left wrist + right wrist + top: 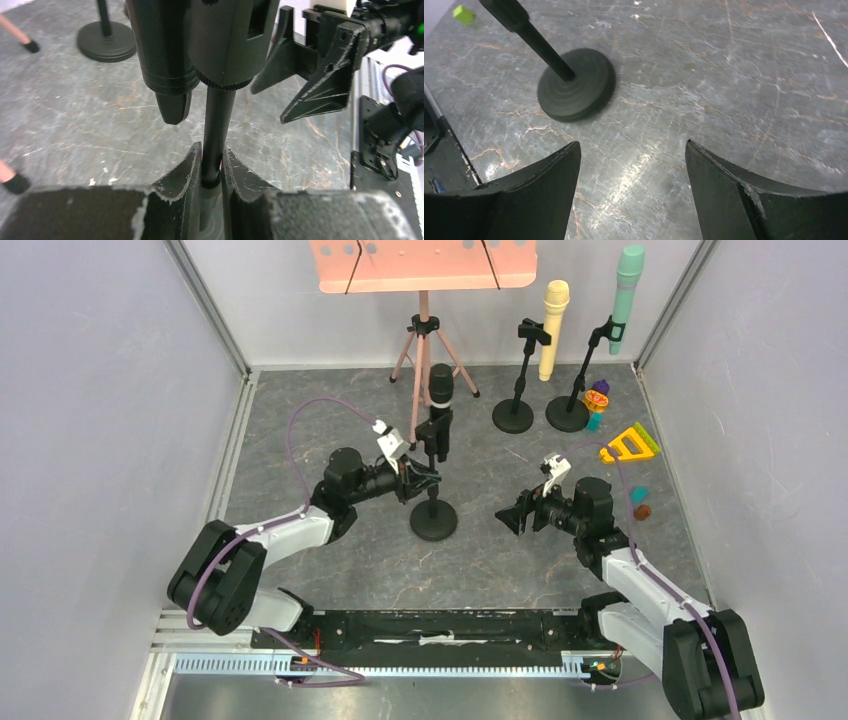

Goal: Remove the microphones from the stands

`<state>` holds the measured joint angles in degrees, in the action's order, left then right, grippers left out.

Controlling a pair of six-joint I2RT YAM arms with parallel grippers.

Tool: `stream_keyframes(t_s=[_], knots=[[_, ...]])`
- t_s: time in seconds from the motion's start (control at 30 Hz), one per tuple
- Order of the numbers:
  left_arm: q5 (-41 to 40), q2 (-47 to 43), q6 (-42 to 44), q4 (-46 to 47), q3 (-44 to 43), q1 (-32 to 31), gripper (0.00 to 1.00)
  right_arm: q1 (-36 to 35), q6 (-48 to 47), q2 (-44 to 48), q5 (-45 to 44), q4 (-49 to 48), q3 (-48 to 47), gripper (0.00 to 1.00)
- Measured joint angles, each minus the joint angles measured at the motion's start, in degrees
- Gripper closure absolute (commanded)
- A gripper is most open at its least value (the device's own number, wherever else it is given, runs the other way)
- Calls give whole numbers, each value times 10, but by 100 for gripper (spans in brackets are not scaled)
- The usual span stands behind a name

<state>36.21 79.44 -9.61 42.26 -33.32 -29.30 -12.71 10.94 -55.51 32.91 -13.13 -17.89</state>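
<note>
1. the black microphone (pixel 440 390) stands upright in the clip (pixel 230 45) of its stand (pixel 433 523), about mid-table. it is left of the two far-right stands that carry a yellow microphone (pixel 553 325) and a green microphone (pixel 627 295). we take the black one as the task's thing, since both arms are turned toward it.
2. the left claw (pixel 211 167) is clamped on the stand's pole (pixel 218 120), below the clip, with a finger pressed against each side. it holds the pole, not the microphone.
3. the right claw (pixel 512 514) stands wide open with nothing in it. it is right of the stand and apart from it, mouth turned toward it. its own camera shows only bare table (pixel 724 75) between the fingers.
4. we judge the bracing step done and the reach for the microphone in hand. the microphone is not yet out of the clip.
5. the next move calls for the right claw to come in to the microphone's body above the clip, with one finger on each side. it should close firmly, then draw the microphone up along its own axis while the left claw pins the stand down.
6. we see little room lower down. the microphone's tail hangs just beside the pole, close above the left fingers, so a grasp there would crowd them. if the clip bites hard, a slanted pull could tip the stand.
</note>
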Motion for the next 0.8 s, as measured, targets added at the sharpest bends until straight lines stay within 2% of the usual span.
stream_keyframes(t_s=[0.1,0.2,0.27,0.43,0.57,0.6,0.8], knots=[[0,0,8,0,1,-27,73,-13,5,5,18,-52,23,19],[0,-3,11,15,16,-43,60,-28,6,7,32,-93,38,19],[1,-10,12,15,29,-50,47,-40,6,12,35,-118,50,20],[-12,-29,18,2,52,-59,34,-56,5,16,31,-144,64,20],[-40,-54,18,-14,52,-59,34,-61,2,16,26,-147,64,20],[-51,-61,17,-17,52,-60,31,-62,1,16,23,-147,64,20],[-141,-114,4,-60,38,-84,29,-64,-9,26,-14,-111,54,20]])
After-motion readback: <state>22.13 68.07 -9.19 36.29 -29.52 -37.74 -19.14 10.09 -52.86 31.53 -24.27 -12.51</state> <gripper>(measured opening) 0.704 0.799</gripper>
